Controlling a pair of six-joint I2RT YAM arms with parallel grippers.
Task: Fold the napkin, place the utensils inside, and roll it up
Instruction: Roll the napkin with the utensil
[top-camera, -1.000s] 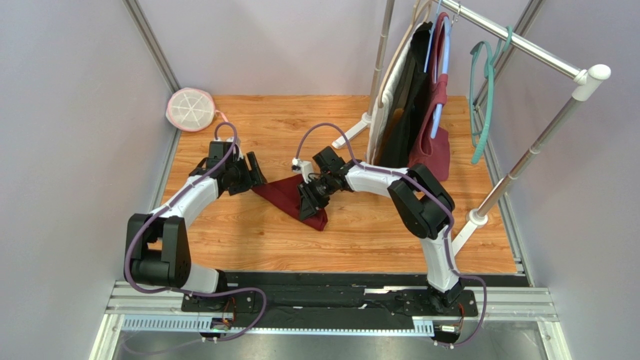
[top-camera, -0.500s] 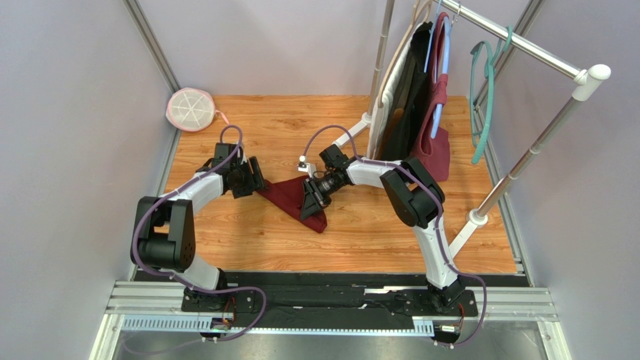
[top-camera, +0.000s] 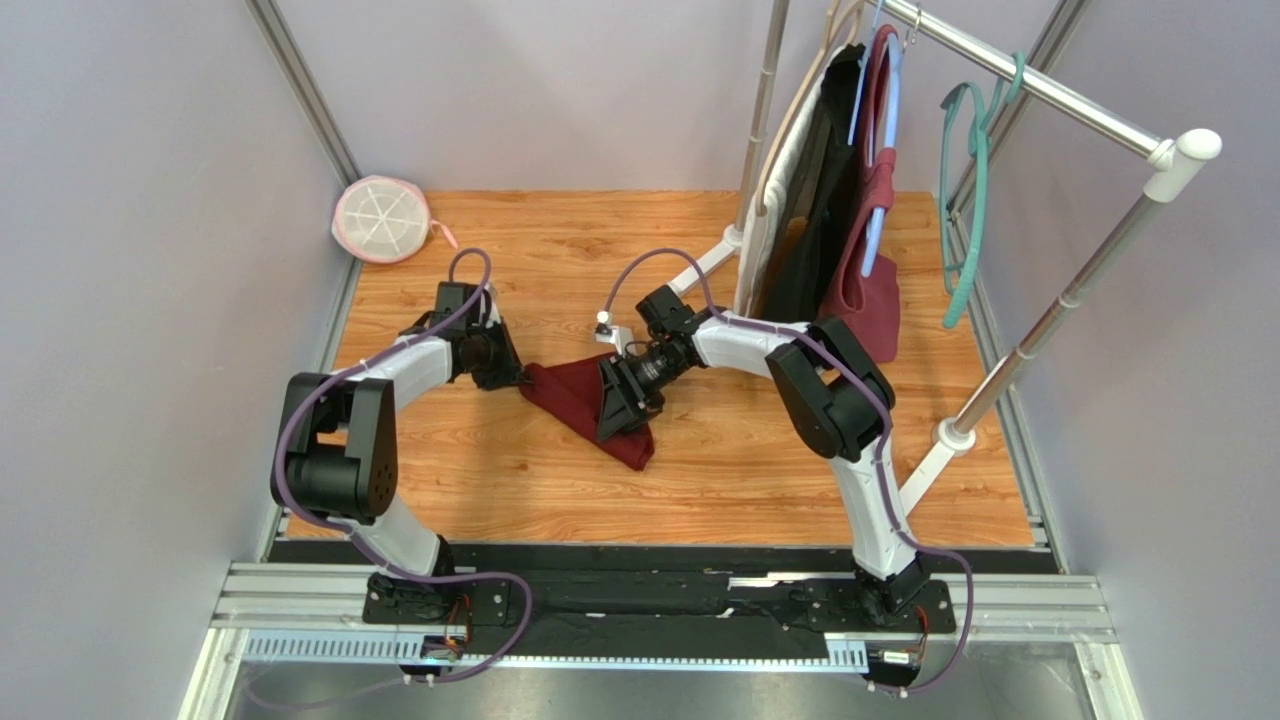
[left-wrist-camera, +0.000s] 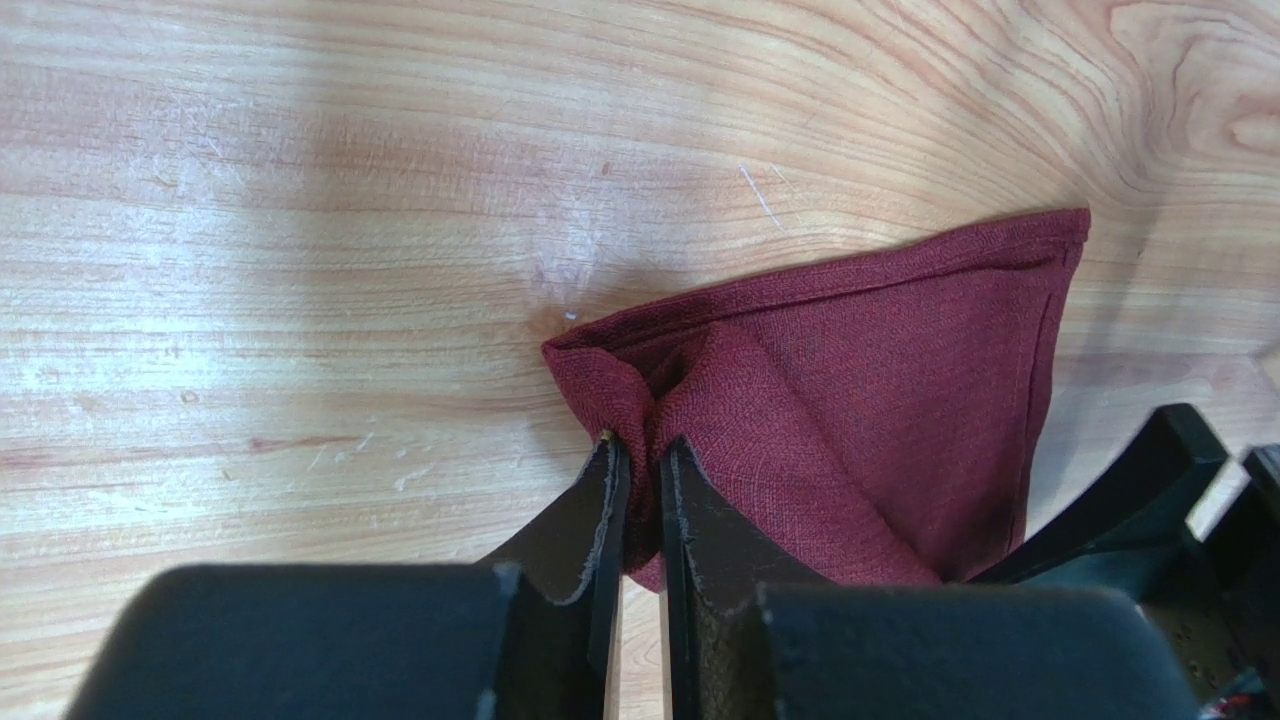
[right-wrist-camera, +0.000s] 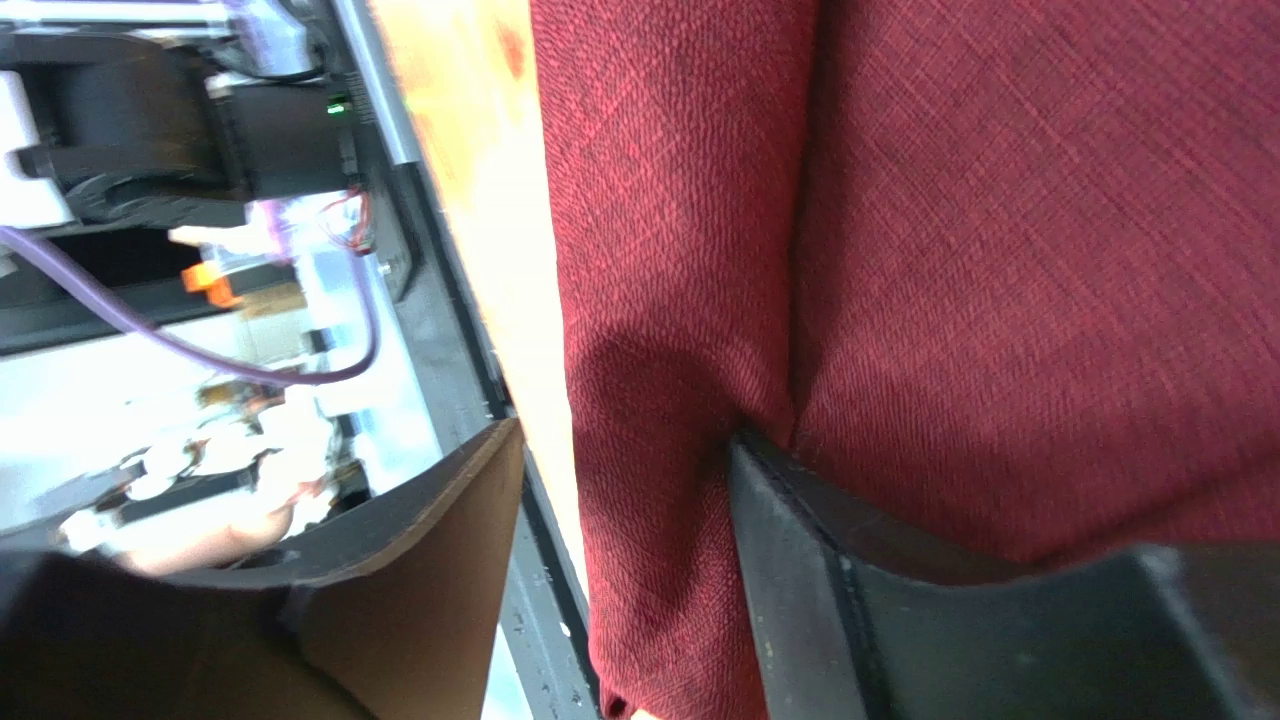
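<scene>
The dark red napkin (top-camera: 579, 393) lies folded and bunched on the wooden table between the two arms. My left gripper (top-camera: 516, 375) is at its left corner. In the left wrist view that gripper (left-wrist-camera: 639, 458) is shut on a pinched fold of the napkin (left-wrist-camera: 872, 390). My right gripper (top-camera: 613, 405) rests on the cloth's right part. In the right wrist view the right gripper (right-wrist-camera: 624, 435) is open, with a fold of the napkin (right-wrist-camera: 977, 225) hanging between its jaws against one finger only. The utensils are out of view.
A round white mesh object (top-camera: 380, 219) sits at the table's far left corner. A clothes rack (top-camera: 1052, 93) stands on the right with dark bags and a burgundy bag (top-camera: 864, 293) hanging from it. Its foot (top-camera: 950, 438) stands at the table's right edge.
My left gripper moved slightly right at the napkin's left corner and shut on it. My right gripper's jaws opened while staying on the cloth.
</scene>
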